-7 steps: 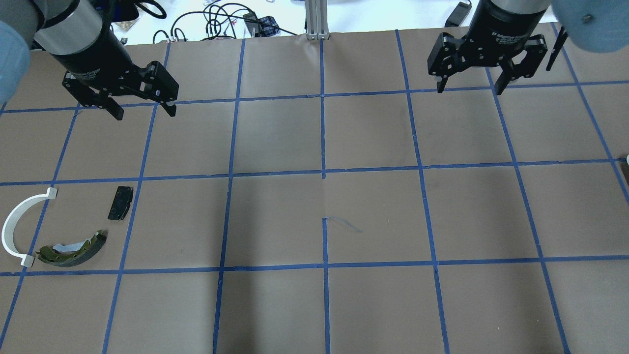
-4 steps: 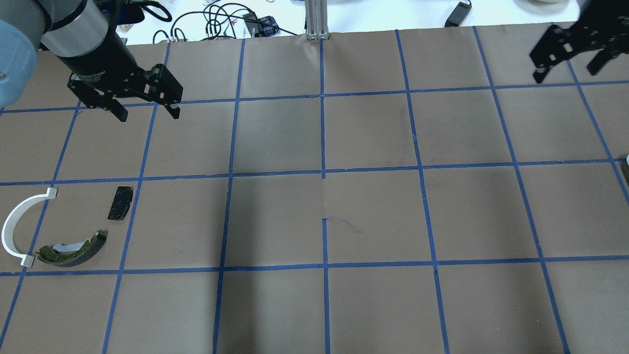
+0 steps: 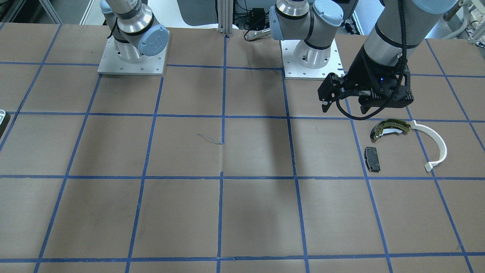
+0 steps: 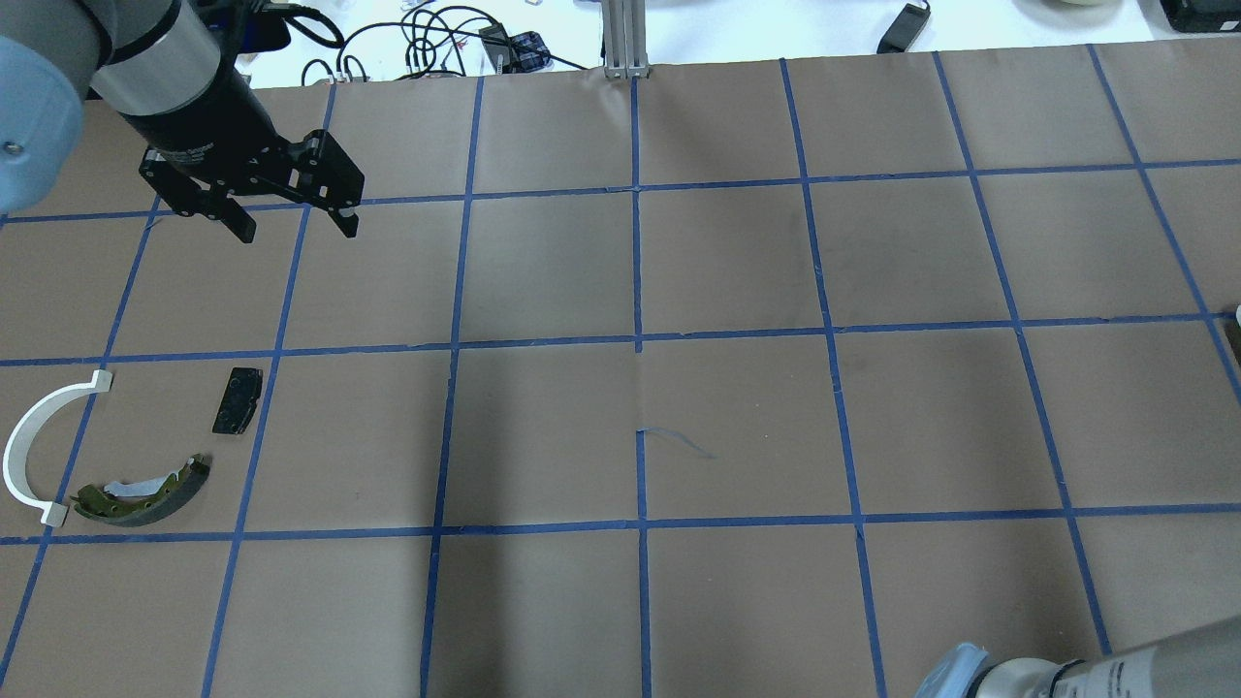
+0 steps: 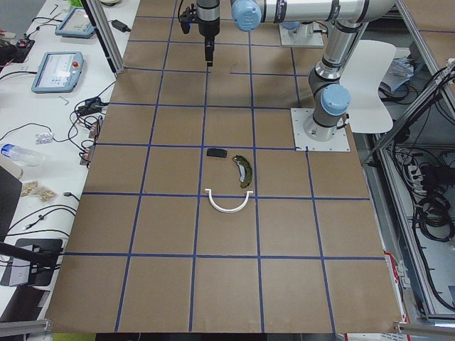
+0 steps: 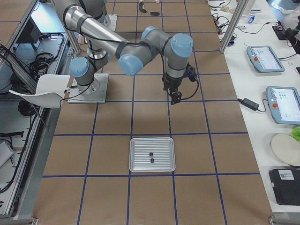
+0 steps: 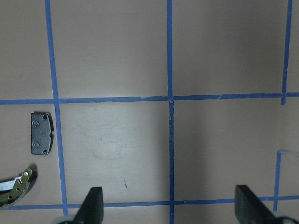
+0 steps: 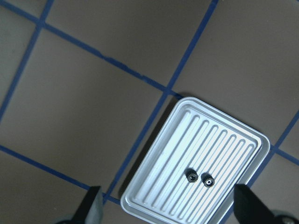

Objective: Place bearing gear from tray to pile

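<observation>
The right pincer (image 8: pixel 168 201) is hanging released over the tabletop (image 8: pixel 93 93). Its fingers (image 8: pixel 93 203) are showing wide apart at the lower edge of the right wrist view and are gripping nothing. The tray (image 8: pixel 224 135), silvery and ribbed, is lying just ahead of it, its long axis running from 7 to 1 o'clock in that view. Two small dark gears are sitting on the ribs just beside each other, the nearer gear (image 8: pixel 191 175) and the second gear (image 8: pixel 208 179) lining up roughly from 9 to 3 o'clock. From the midpoint of the pincer they are lying close by, at about 1 o'clock. The fingers are spreading along much the same line as the pair, so a plain descent is probably risking both gears. A wrist turn to straddle one gear crosswise is looking wiser.

The left pincer (image 4: pixel 298 229) is also hanging released and empty, at 10 o'clock of the overhead view. The pile is lying at 8 o'clock there: a brake shoe (image 4: pixel 145 485), a white arc strip (image 4: pixel 24 451) and a black pad (image 4: pixel 238 399), near one another. It is lying well apart from the tray, so the right arm is by far the nearer to the gears.
</observation>
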Robot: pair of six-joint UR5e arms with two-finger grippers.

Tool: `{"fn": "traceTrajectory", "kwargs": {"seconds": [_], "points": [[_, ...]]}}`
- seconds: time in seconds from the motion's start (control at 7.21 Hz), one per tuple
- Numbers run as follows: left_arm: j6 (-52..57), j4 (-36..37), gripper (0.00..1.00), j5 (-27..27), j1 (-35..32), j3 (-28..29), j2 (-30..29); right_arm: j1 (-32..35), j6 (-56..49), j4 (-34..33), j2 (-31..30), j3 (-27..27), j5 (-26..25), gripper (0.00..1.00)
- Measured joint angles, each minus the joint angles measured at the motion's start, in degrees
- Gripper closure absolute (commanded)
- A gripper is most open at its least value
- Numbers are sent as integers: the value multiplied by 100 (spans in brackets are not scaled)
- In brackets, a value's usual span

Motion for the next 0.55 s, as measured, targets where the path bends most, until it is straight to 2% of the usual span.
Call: {"fn": "traceTrajectory", "kwargs": {"seconds": [0.28,0.55], "points": [[3,-7,0,41,0,-24,1,-552,-1956,-569,581,40,15,0],[-4,15,0,279,-2,-124,16,-821,-2979,-1237,1093,248,77,1]]}}
